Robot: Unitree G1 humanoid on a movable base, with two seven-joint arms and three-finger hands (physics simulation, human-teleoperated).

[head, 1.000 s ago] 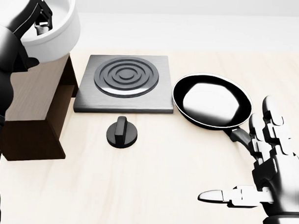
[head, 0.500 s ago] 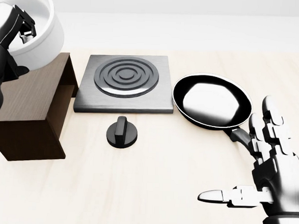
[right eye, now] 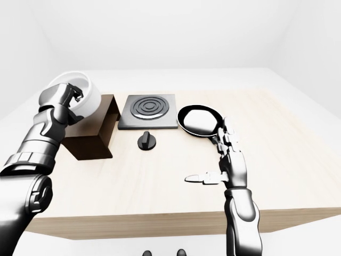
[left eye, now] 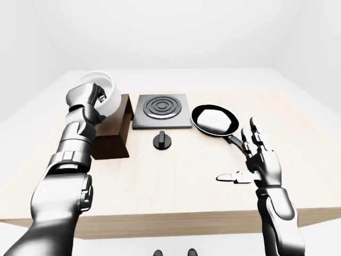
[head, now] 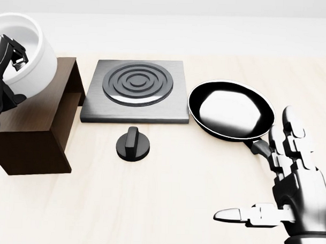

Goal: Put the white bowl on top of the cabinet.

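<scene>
The left hand (head: pixel 7 55) reaches in at the head view's nine to ten o'clock edge, its fingers closed over the rim of the white bowl (head: pixel 31 53), one finger hooked inside and the rest of the hand against the outer wall. The bowl is plain glossy white, round and deep with thick, near-vertical walls and an open mouth tilted slightly toward the view's top; nothing can be made out inside it apart from the dark finger. It sits at the view's ten o'clock, over the top surface of the cabinet (head: pixel 34 133), a dark brown wooden box whose open side faces right; whether the bowl's base touches the cabinet top cannot be told. Just beside the cabinet, toward twelve o'clock, lies a grey square hob plate (head: pixel 134 91) with raised concentric rings. Below it, near the middle of the view, a black round knob (head: pixel 133 144) lies on the pale wooden table (head: pixel 165 202). At two to three o'clock a black frying pan (head: pixel 230 109) lies flat, its handle pointing toward five o'clock. The right hand (head: pixel 289 190) hovers at four to five o'clock, fingers spread wide and upright, thumb pointing left, holding nothing
</scene>
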